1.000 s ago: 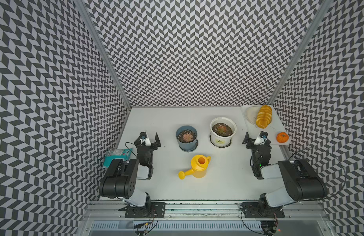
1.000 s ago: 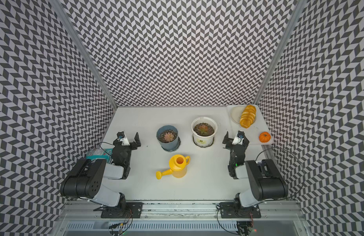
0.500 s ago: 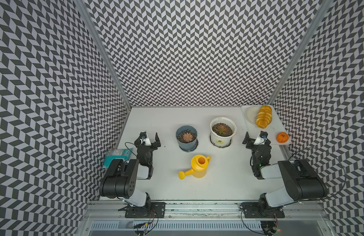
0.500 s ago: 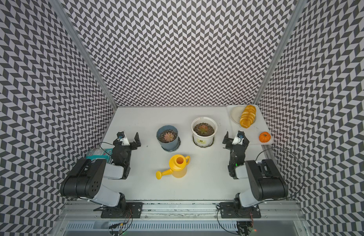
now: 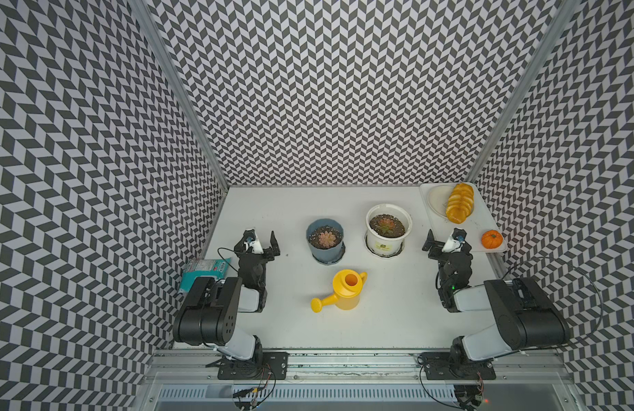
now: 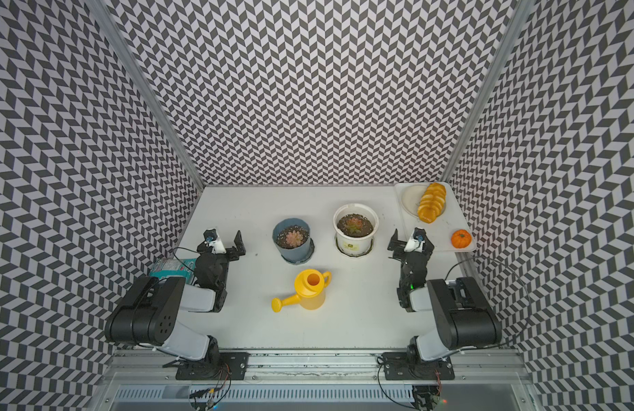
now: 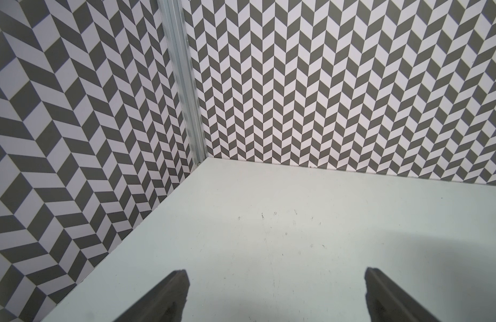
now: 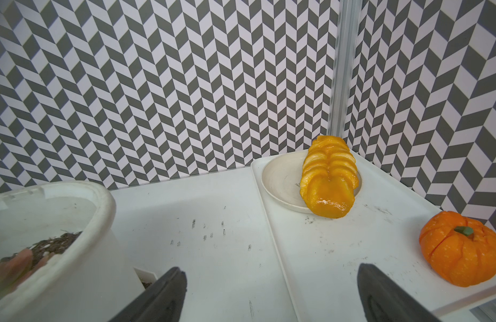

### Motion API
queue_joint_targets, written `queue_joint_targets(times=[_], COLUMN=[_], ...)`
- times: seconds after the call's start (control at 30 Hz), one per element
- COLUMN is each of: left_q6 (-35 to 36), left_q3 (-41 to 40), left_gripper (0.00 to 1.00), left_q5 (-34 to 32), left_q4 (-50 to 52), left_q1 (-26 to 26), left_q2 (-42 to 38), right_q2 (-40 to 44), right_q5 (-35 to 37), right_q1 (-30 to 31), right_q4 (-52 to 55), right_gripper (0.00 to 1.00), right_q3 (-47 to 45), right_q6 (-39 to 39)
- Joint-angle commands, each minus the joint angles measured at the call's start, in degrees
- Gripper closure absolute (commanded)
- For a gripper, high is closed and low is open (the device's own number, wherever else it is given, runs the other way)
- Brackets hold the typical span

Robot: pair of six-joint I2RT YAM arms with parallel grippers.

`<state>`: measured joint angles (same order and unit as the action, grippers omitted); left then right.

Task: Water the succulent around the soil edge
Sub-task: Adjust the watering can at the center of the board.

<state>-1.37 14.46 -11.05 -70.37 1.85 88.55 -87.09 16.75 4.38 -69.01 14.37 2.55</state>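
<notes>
Containers:
- Blue-grey pot (image 5: 325, 249): round, tapered, matte plastic, on a matching saucer (image 5: 326, 261). It holds dark gritty soil with pale flecks and a pale pink succulent (image 5: 325, 239), a rosette in the centre.
- White pot (image 5: 385, 245): round and smooth, thick rolled rim, label on the near wall. Sits in a white saucer (image 8: 146, 276) that has soil crumbs in it. Same dark soil, with a red-green succulent (image 5: 386, 225) in the centre. It stands beside the blue-grey pot, toward the right arm, not touching it.
- Watering can (image 5: 346, 295): yellow plastic, upright on the desk (image 5: 386, 320), nearer the arm bases than both pots and apart from them. Round fill hole on top; can't tell if there's water inside. Loop handle faces far-right; the spout with its disc rose points near-left.
- White tray (image 5: 483, 217): far right corner, flat, scuffed. It carries a shallow cream plate (image 5: 435, 197) with a glossy orange ribbed loaf (image 5: 459, 203) lying across the plate's rim. A small segmented orange pumpkin (image 5: 492, 239) with a green stem sits at the tray's near end.
- Teal foil packet (image 5: 205, 268): lies by the left wall, partly behind the left arm.

Claws:
- Left claw (image 5: 261, 239): spread wide and empty, over bare desk on the left-wall side of the blue-grey pot.
- Right claw (image 5: 445, 239): spread wide and empty, between the white pot and the tray.
- Both are apart from the can.

Desk surface is white and matte, with dark scuff marks.
</notes>
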Motion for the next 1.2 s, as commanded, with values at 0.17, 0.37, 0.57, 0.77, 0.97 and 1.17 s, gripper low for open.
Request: queue_joint_targets(times=[0.17, 0.37, 0.57, 0.77, 0.97, 1.17], left_q6=[-1.11, 0.22, 3.91, -4.49, -11.73, -14.88], left_q3=[-0.17, 0.24, 2.87, 8.58, 11.1, 10.0], left_gripper=[0.0, 0.0, 0.0, 0.0, 0.0, 0.0], left_q5=[-5.32, -10.96, -15.86, -25.89, -23.04, -22.04], left_q4=[1.94, 7.8, 10.65, 18.25, 23.62, 24.49], left_q1=[1.17, 3.66, 10.46, 15.92, 18.5, 18.96], left_q2=[-3.81, -11.55, -18.2, -25.16, -30.04, -33.41], right_q2=[1.91, 11.22, 19.66, 25.53, 27.15, 31.12], right_q5=[-0.67, -2.07, -9.02, -4.45, -9.86, -10.73], right_q1=[0.39, 0.54, 0.61, 0.44, 0.38, 0.16], right_q4=[0.19, 11.0, 10.88, 17.74, 7.7, 8.98], right_gripper=[0.0, 0.0, 0.0, 0.0, 0.0, 0.0], right_q3=[0.57, 2.71, 0.53, 2.26, -3.04, -5.96], right_q6=[-0.8, -1.73, 0.05, 14.52, 20.32, 22.89])
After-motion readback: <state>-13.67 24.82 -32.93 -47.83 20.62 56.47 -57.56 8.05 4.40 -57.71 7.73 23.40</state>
